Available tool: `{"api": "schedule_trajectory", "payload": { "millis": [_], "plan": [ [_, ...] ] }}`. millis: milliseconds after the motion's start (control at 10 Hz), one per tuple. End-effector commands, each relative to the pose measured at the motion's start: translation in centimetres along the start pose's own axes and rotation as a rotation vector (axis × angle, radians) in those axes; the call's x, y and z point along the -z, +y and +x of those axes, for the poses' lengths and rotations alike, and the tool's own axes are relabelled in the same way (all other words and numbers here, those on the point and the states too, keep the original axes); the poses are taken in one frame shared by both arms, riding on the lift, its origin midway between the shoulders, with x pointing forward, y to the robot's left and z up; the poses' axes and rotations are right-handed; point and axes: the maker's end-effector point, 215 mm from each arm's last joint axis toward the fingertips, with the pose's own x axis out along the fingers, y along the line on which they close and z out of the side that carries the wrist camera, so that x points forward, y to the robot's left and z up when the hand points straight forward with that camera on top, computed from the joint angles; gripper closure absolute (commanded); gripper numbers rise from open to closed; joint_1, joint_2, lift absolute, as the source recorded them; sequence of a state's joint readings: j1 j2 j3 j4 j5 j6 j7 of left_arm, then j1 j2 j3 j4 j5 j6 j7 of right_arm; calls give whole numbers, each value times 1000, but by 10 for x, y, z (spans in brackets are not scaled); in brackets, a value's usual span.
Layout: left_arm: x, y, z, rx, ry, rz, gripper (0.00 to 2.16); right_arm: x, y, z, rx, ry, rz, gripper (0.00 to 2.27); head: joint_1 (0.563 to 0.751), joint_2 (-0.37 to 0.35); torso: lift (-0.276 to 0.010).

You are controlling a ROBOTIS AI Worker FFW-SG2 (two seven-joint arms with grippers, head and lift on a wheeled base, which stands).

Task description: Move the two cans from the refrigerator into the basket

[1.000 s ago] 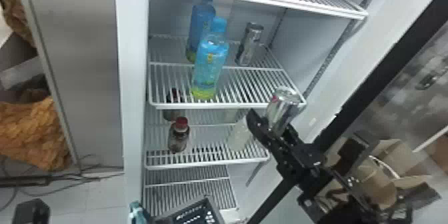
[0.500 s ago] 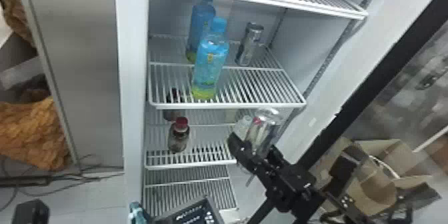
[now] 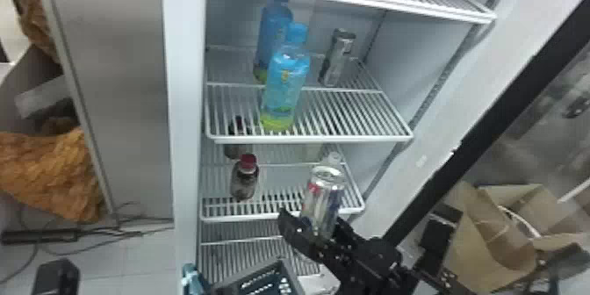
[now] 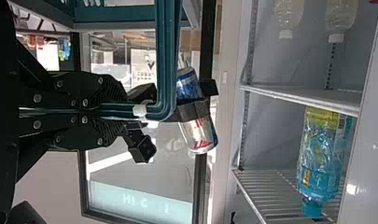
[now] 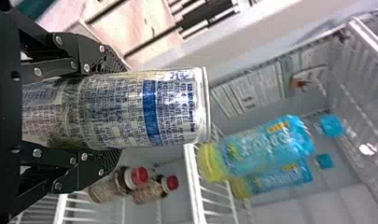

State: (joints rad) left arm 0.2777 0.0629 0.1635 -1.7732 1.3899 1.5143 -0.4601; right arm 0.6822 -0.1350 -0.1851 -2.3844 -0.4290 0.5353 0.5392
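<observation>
One can (image 3: 324,193) in the right end effector (image 3: 315,224), arm (image 3: 379,259) aslant near shelves (image 3: 314,139)

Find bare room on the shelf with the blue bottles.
On that shelf, the front right is bare, between the front blue bottle, the standing can behind and the shelf's right edge. It's crowded left of centre, where the rear blue bottle stands close behind.

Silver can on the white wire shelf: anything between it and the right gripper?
In the head view, the white wire shelf and a clear bottle come between right gripper and silver can; the blue plastic bottles stand to the left.
</observation>
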Motion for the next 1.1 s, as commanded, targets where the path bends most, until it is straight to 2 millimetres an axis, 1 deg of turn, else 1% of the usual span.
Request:
{"api": "schedule_trajectory", "payload": {
  "millis": [0, 100, 200, 400, 500, 700, 1000],
  "plan": [
    [-1, 1, -1, -4, -2, 1, 1197, 14, 9, 0, -33, 52, 30, 1072, 695, -301, -35],
    [-1, 0, -1, 0, -4, 2, 1197, 23, 20, 0, -64, 86, 45, 1072, 695, -288, -35],
    [-3, 0, 0, -2, -6, 6, 1197, 35, 28, -2, -98, 135, 71, 1072, 695, -274, -35],
    [-4, 0, 0, -3, -8, 7, 1197, 58, 37, -8, -151, 251, 93, 1072, 695, -253, -35],
    [-6, -1, -1, -2, -12, 11, 1197, 72, 42, -13, -182, 307, 124, 1072, 695, -248, -35],
    [-8, -1, -2, -3, -19, 13, 1197, 89, 41, -18, -207, 396, 133, 1072, 695, -241, -35],
    [-8, -1, -1, -3, -15, 15, 1197, 108, 59, -11, -299, 461, 181, 1072, 695, -236, -35]
  ]
}}
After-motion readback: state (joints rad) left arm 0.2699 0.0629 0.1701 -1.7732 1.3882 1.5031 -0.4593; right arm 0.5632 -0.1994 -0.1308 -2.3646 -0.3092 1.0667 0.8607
